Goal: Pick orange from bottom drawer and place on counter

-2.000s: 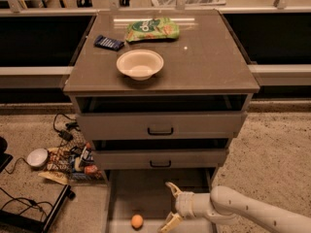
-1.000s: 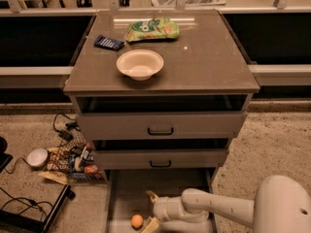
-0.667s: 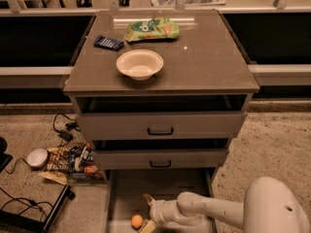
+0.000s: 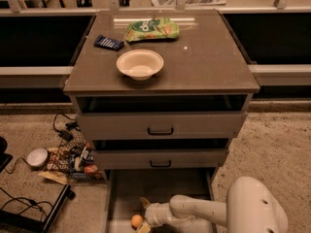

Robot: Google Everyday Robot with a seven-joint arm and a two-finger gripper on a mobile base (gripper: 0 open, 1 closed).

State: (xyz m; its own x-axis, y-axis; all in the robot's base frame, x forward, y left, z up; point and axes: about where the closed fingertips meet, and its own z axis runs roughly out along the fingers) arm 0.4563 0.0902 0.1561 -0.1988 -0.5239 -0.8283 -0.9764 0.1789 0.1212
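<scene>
The orange [image 4: 137,221] lies on the grey floor of the pulled-out bottom drawer [image 4: 163,184], near its front left. My gripper [image 4: 144,216] is down in the drawer right beside the orange, one finger [image 4: 145,203] above it and the other at the frame's bottom edge, open around its right side. The white arm [image 4: 194,208] runs in from the lower right. The counter [image 4: 204,57] above carries a white bowl [image 4: 140,63].
A green snack bag [image 4: 151,29] and a dark blue packet [image 4: 109,42] lie at the counter's back. Two upper drawers with black handles [image 4: 160,130] stand slightly open. Cables, a small white bowl [image 4: 37,157] and clutter [image 4: 73,160] lie on the floor left of the cabinet.
My gripper has moved left across the bottom drawer from its right side up to the orange. The orange has stayed in place.
</scene>
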